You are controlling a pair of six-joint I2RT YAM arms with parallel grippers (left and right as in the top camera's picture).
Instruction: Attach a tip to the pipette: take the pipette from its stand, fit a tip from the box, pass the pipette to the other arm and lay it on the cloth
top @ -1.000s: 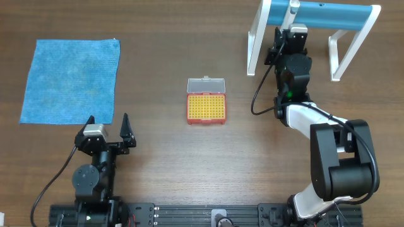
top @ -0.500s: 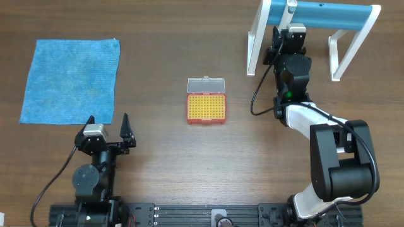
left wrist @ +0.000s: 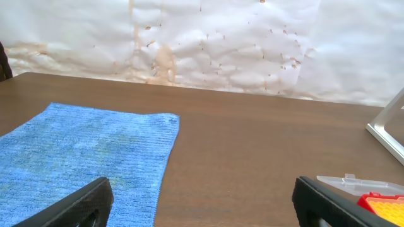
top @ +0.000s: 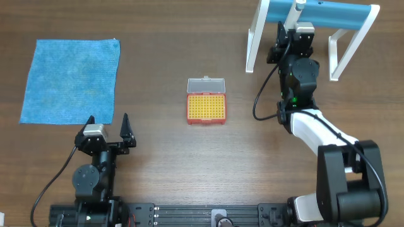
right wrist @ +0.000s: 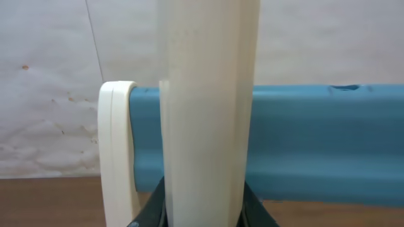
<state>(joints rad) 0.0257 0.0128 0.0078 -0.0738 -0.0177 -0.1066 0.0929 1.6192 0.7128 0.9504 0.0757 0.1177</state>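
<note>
The white pipette [right wrist: 208, 107] stands upright against the blue bar of its stand [right wrist: 315, 142], and my right gripper [right wrist: 205, 211] is shut on its body. From above, the pipette's top [top: 300, 5] pokes up at the bar [top: 334, 14], with the right gripper [top: 295, 29] just below it. The orange tip box [top: 206, 107] sits mid-table with its clear lid open. A blue cloth [top: 71, 81] lies at the far left. My left gripper [top: 107, 120] hangs open near the cloth's near right corner, holding nothing; its wrist view shows the cloth [left wrist: 76, 151] and the tip box [left wrist: 372, 198].
The stand's white legs [top: 252, 44] rest on the table at the far right, flanking the right gripper. Bare brown tabletop [top: 158, 57] stretches between the cloth, the tip box and the stand. A pale wall [left wrist: 221, 44] backs the table.
My right gripper and the pipette's top have shifted a little to the right along the blue bar. The left arm has stayed still.
</note>
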